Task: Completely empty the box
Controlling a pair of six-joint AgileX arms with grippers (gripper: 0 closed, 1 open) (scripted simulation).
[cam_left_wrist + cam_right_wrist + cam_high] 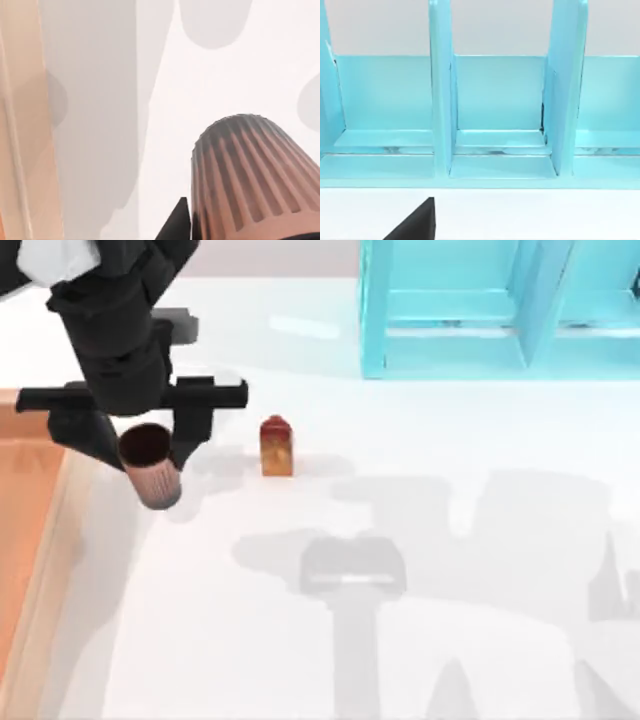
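My left gripper (150, 452) is shut on a brown ribbed cup (157, 486), holding it by its upper part with the dark opening tilted toward the top camera. The cup hangs over the white table just right of the box (48, 550), a shallow wooden tray with a tan rim and orange-brown floor at the table's left edge. In the left wrist view the ribbed cup (250, 175) is close up, with the box's rim (20, 150) beside it. A small red-and-orange carton (276, 448) stands on the table right of the cup.
A turquoise shelf cabinet (480, 310) stands at the back right; its open compartments (495, 110) face my right arm's wrist camera, where a black part of my right gripper (415, 225) shows. Arm shadows fall on the white table (450, 640).
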